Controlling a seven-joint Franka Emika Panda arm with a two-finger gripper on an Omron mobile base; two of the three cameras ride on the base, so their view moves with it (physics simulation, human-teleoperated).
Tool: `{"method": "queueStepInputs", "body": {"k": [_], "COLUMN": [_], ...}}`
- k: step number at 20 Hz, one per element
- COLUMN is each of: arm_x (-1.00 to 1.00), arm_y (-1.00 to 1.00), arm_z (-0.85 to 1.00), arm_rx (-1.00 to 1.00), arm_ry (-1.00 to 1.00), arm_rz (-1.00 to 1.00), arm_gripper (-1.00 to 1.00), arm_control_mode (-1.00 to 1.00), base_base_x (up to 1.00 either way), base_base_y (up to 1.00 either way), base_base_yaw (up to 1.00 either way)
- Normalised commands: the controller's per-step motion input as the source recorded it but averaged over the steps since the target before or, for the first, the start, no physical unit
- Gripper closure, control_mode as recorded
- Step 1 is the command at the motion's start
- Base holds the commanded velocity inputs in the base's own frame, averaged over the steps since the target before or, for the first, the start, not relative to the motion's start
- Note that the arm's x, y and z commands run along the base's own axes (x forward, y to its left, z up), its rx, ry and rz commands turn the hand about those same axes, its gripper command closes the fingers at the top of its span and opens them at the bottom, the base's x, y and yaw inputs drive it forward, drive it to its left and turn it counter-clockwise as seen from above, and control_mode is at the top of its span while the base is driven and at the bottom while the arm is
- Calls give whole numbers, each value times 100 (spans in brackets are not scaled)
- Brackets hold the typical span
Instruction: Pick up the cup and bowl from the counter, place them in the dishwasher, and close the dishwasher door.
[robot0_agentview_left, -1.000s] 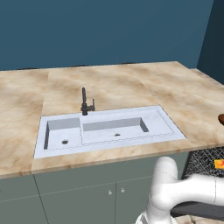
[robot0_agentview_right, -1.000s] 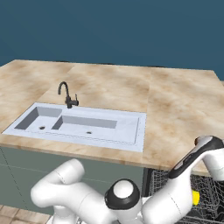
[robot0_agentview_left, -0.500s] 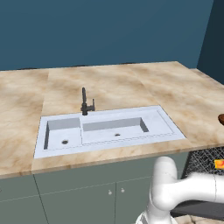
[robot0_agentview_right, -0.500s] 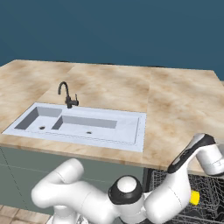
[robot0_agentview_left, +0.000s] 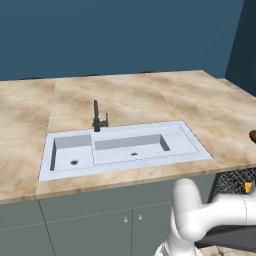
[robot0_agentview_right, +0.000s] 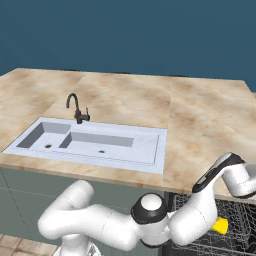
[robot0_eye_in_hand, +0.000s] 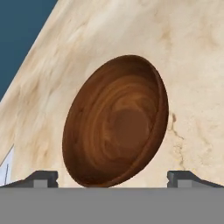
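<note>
A brown wooden bowl (robot0_eye_in_hand: 116, 120) sits on the beige marble counter (robot0_eye_in_hand: 192, 65) straight ahead in the hand view. My gripper (robot0_eye_in_hand: 113, 178) is open and empty, its dark fingertips (robot0_eye_in_hand: 41, 177) standing wide to either side of the bowl's near rim, with no contact showing. In the left base view the bowl (robot0_agentview_left: 252, 136) peeks in at the right edge of the counter (robot0_agentview_left: 150, 95). The orange-yellow cup (robot0_agentview_right: 220, 226) lies in the dark wire rack of the open dishwasher (robot0_agentview_right: 240, 217) below the counter edge, and the cup (robot0_agentview_left: 247, 187) also shows from the left. The dishwasher door (robot0_agentview_left: 231, 239) hangs open under the rack.
A white double-basin sink (robot0_agentview_left: 125, 150) with a black tap (robot0_agentview_left: 98, 117) is set into the counter's middle. Grey-green cupboard doors (robot0_agentview_left: 100, 225) with small knobs run below it. My white arm (robot0_agentview_right: 200, 210) stretches low to the right in front of the dishwasher.
The wrist has shifted slightly at the counter's right edge. The jaws have stayed wide open, and the cup has shifted in the rack; the sink and counter have not moved.
</note>
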Motion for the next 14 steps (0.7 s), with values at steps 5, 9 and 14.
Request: {"method": "queueStepInputs", "body": {"k": [5,9,14], "arm_x": [44,43,13], "arm_y": [-52,-48,-47], "arm_z": [-17,-17,-14], "arm_rx": [0,0,0], "arm_ry": [0,0,0], "arm_rz": [0,0,0], "arm_gripper": [-100,100,100], "arm_control_mode": [-100,-100,-100], "base_base_x": [0,0,0], "base_base_y": [0,0,0], "base_base_yaw": [0,0,0]}}
